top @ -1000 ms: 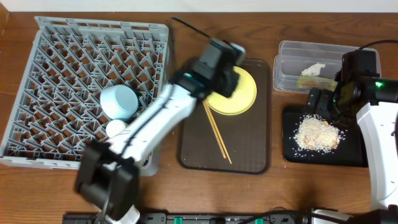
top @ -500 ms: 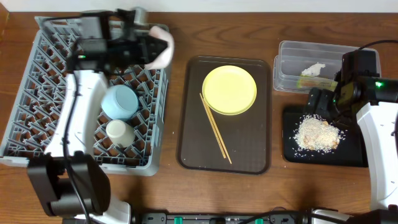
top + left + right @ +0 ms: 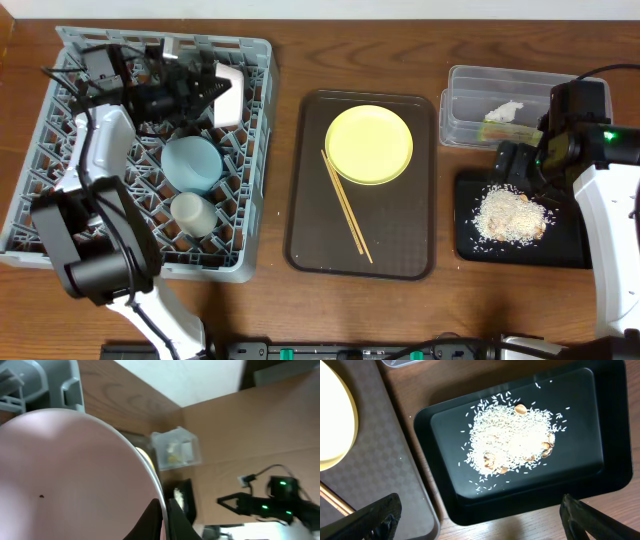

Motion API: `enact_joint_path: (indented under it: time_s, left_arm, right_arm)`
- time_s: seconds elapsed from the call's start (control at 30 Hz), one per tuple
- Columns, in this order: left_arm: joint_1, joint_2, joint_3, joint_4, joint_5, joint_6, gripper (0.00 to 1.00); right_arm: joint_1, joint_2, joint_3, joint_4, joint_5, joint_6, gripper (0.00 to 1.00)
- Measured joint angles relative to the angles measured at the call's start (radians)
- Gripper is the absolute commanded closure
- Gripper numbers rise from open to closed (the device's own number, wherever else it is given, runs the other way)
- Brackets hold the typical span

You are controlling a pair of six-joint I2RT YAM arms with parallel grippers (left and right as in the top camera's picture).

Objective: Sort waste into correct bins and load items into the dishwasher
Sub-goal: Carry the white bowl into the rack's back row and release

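Left arm has swung off the brown tray (image 3: 400, 240) since the earlier frames and is now over the far side of the grey dish rack (image 3: 255, 55). Left claw (image 3: 205, 92) pinched on the rim of the white bowl (image 3: 228, 95), bowl tipped on edge at the back rows (whether it touches the pegs, cannot tell). Light blue bowl (image 3: 192, 164) and small white cup (image 3: 190, 213) sit in the rack, nearer the front. Yellow plate (image 3: 369, 144) and chopsticks (image 3: 346, 205) lie on the brown tray. Right claw (image 3: 480, 505) spread wide, hovering over the black tray (image 3: 570, 250) of rice scraps (image 3: 510, 217). Tissue (image 3: 505, 111) and wrapper (image 3: 497, 130) in the clear tub (image 3: 465, 100).
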Motion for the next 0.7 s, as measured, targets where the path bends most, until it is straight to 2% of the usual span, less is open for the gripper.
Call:
enact_joint_path:
  time_s: [0.2, 0.27, 0.33, 0.43, 0.47, 0.53, 0.63, 0.7]
  left_arm:
    - [0.056, 0.040, 0.009, 0.005, 0.069, -0.002, 0.92]
    - [0.079, 0.053, 0.010, 0.007, 0.071, 0.000, 0.83]
    - [0.102, 0.068, 0.011, 0.005, 0.048, -0.001, 0.70]
    - [0.135, 0.097, 0.010, -0.010, 0.004, -0.015, 0.68]
    - [0.142, 0.100, 0.010, -0.013, -0.015, -0.016, 0.65]
    - [0.150, 0.105, 0.009, -0.013, -0.050, -0.018, 0.48]
    - [0.153, 0.106, 0.008, -0.014, -0.078, -0.018, 0.37]
    - [0.157, 0.106, 0.008, -0.015, -0.090, -0.020, 0.33]
  right_arm:
    - [0.000, 0.000, 0.000, -0.009, 0.000, 0.000, 0.01]
    - [0.000, 0.000, 0.000, -0.010, 0.000, 0.000, 0.01]
    - [0.000, 0.000, 0.000, -0.011, 0.000, 0.000, 0.01]
    - [0.000, 0.000, 0.000, -0.012, 0.000, 0.000, 0.01]
    - [0.000, 0.000, 0.000, -0.013, 0.000, 0.000, 0.01]
    - [0.000, 0.000, 0.000, -0.014, 0.000, 0.000, 0.01]
    - [0.000, 0.000, 0.000, -0.017, 0.000, 0.000, 0.01]
    - [0.000, 0.000, 0.000, -0.017, 0.000, 0.000, 0.01]
